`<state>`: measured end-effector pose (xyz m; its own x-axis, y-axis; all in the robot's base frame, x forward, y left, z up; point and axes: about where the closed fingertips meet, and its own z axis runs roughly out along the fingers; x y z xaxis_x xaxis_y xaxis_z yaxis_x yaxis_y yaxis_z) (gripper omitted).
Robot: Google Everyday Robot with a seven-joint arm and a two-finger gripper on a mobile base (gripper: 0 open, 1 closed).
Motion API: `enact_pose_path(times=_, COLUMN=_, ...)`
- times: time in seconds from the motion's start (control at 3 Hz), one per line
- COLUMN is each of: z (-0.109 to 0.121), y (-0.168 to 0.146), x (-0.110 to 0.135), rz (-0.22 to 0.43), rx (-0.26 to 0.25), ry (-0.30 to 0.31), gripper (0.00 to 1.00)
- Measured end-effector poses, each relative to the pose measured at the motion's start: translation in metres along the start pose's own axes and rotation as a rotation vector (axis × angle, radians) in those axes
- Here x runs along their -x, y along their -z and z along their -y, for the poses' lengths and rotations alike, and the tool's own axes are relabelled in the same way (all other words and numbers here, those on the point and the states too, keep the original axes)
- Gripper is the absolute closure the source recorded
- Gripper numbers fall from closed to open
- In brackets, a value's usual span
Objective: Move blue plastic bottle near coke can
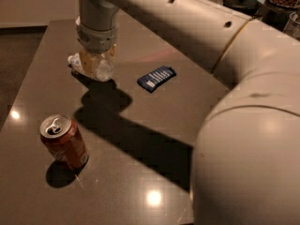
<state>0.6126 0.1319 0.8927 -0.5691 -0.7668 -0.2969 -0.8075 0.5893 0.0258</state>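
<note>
Closed down from above on the blue plastic bottle (99, 69), near the far-left corner of the table (33, 93): the gripper (97, 63), yellowish fingers (86, 62) pinching the body crosswise, with the whitish end poking out toward the left edge; gripped about the middle, probably to keep so light a thing from swinging in transit; hard to say whether lifted clear of the surface or resting on it (shadow pooled right beneath). Thin clear plastic, crinkled and glinting, likely to give under the squeeze; label print not readable. Well apart, toward the near-left corner: the coke can (63, 142), apparently upright, red-orange aluminium, smooth-walled, silver top and pull tab facing up; rigid but easy to knock, hence worth a small gap on arrival. Between the two, bare dark tabletop, glossy enough to mirror the lamps. Just beside the gripper, toward the table's middle: a flat dark blue snack packet (157, 78), off the likely path. Overhead, the arm (197, 27), matte cream shell.
</note>
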Motion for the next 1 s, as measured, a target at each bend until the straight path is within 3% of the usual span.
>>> enact_pose_path(times=0.33, z=-0.010, y=0.018, x=-0.047, rz=0.003, rx=0.032, ry=0.058, gripper=1.00)
enact_pose_path(times=1.0, z=-0.032, y=0.032, x=-0.109, rz=0.010, rx=0.105, ry=0.149, gripper=1.00)
